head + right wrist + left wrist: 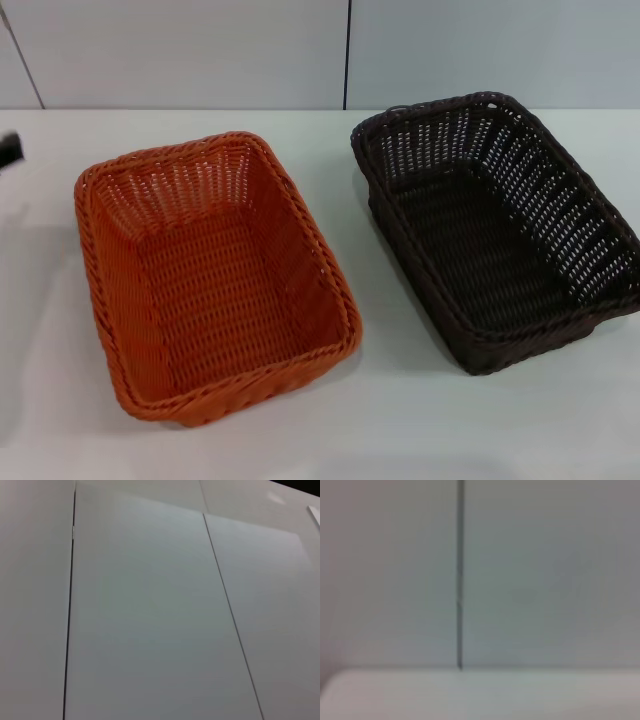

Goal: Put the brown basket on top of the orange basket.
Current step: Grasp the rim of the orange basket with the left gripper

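The orange basket (pixel 213 275) stands empty on the white table (pixel 400 420), left of centre in the head view. The brown basket (pixel 500 225) stands empty to its right, apart from it by a strip of bare table. A small dark part of my left gripper (pixel 8 150) shows at the far left edge of the head view, well away from the orange basket. My right gripper is out of view. Neither wrist view shows a basket.
A pale panelled wall (pixel 200 50) runs behind the table. The left wrist view shows this wall (pixel 530 580) and the table's far edge (pixel 470 690). The right wrist view shows only wall panels (pixel 150 620).
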`<state>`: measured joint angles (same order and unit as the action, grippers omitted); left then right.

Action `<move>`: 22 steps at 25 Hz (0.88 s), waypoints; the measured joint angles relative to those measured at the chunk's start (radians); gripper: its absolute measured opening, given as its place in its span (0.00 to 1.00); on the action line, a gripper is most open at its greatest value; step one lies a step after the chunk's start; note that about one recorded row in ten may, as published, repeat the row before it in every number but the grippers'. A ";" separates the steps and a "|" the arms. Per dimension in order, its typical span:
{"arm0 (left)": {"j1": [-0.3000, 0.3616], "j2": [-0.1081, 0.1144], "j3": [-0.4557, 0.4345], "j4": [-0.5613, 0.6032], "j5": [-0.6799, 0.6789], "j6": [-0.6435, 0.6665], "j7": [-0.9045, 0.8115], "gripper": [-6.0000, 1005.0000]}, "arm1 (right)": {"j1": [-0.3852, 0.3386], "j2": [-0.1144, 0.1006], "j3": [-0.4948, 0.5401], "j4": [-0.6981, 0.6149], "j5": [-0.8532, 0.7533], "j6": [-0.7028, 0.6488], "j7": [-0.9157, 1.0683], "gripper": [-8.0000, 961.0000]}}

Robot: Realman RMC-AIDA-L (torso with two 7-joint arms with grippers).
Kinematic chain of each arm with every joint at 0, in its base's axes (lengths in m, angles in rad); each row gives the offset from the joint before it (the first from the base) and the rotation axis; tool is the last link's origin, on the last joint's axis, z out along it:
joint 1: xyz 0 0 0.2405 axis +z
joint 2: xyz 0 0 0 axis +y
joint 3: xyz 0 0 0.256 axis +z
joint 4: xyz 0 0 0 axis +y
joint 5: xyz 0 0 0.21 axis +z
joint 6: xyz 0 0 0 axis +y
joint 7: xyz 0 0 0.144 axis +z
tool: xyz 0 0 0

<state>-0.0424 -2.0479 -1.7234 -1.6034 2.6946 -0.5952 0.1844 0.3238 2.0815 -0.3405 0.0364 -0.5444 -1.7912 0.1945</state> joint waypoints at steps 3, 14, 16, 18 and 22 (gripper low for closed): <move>-0.040 -0.010 -0.046 -0.096 0.006 -0.245 0.027 0.77 | 0.002 -0.001 -0.001 0.007 0.000 -0.001 0.000 0.80; -0.053 -0.012 -0.060 -0.283 0.057 -0.513 -0.025 0.78 | 0.001 0.000 -0.012 0.009 0.000 -0.010 0.001 0.80; -0.063 -0.013 -0.067 -0.291 0.063 -0.546 -0.027 0.78 | 0.006 0.000 -0.015 0.015 0.000 -0.007 0.001 0.80; -0.083 -0.013 -0.070 -0.291 0.067 -0.575 -0.028 0.78 | 0.007 0.000 -0.018 0.017 0.000 -0.002 0.001 0.80; -0.124 -0.013 -0.070 -0.266 0.073 -0.605 -0.029 0.78 | 0.009 0.000 -0.037 0.018 0.000 0.005 -0.003 0.80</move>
<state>-0.1660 -2.0606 -1.7930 -1.8696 2.7672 -1.2002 0.1550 0.3326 2.0814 -0.3772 0.0543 -0.5445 -1.7864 0.1920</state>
